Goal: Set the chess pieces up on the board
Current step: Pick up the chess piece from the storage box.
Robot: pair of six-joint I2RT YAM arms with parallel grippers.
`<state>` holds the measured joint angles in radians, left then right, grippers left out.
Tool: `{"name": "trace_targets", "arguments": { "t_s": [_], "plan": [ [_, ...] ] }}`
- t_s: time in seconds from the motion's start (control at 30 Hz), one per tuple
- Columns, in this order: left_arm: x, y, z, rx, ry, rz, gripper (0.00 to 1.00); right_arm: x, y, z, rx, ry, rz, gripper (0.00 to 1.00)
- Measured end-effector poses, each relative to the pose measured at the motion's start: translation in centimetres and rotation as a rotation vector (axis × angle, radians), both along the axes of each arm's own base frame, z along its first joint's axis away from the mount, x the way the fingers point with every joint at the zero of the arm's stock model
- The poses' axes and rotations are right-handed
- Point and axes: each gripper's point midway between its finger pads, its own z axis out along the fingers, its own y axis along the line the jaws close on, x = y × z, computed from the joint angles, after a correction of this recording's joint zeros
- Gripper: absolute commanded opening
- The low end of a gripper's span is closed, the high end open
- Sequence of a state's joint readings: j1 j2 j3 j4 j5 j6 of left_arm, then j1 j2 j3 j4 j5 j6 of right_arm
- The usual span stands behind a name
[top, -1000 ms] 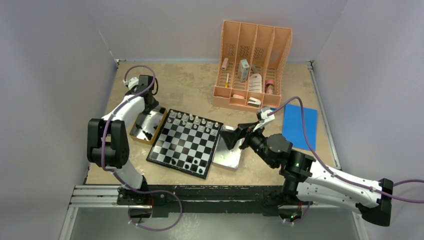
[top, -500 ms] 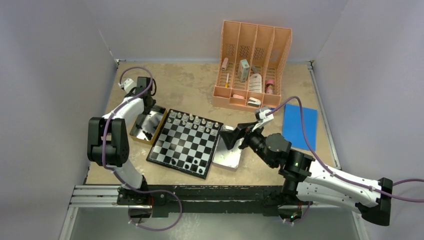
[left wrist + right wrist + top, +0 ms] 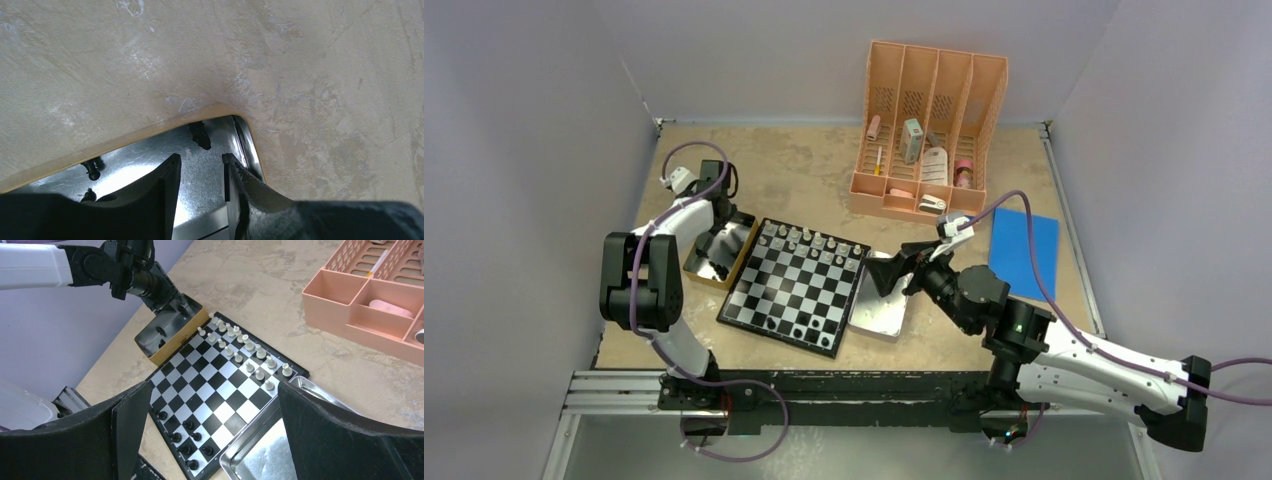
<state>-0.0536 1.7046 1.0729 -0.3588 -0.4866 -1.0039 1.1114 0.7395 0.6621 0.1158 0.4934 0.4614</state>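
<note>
- My left gripper hangs low over the far corner of the tan-rimmed tray, which sits just left of the board. Its jaws stand partly apart with only bare shiny metal showing between them, so it holds nothing
- Three loose black pieces show in that tray in the left wrist view. One is just beyond the fingertips and two more are off to the left near the rim (too small and dark for me to tell which figures they are)
- My right gripper hovers above the far end of the silver tray that lies just beside the board's right edge. Its jaws are spread wide and it grips nothing
- The board lies flat on the table, turned at a slant, between the two trays
- The white pieces stand upright in two rows along the board's far side, the inner row looking completely filled
- A handful of black pieces stand on squares along the near side, and the middle squares are bare
- Beyond the board stands a peach organiser, and a blue sheet lies flat on the table to the right, well apart from the board
</note>
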Motion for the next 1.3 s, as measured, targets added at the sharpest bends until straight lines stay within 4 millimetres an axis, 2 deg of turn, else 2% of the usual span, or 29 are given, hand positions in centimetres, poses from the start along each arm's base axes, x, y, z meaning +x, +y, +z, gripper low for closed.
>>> {"name": "trace_targets", "arguments": {
  "t_s": [0.3, 1.13, 1.3],
  "plan": [
    [-0.4, 0.0, -0.6, -0.012, 0.003, 0.021, 0.35, 0.2, -0.2, 1.5, 0.014, -0.022, -0.012, 0.99],
    [-0.1, 0.1, -2.7, -0.026, 0.008, 0.075, 0.34, 0.0, -0.5, 1.9, 0.024, -0.027, -0.013, 0.99],
    [-0.1, 0.1, -3.1, -0.026, 0.015, 0.077, 0.30, 0.0, -0.6, 2.1, 0.028, -0.030, -0.012, 0.99]
  ]
}}
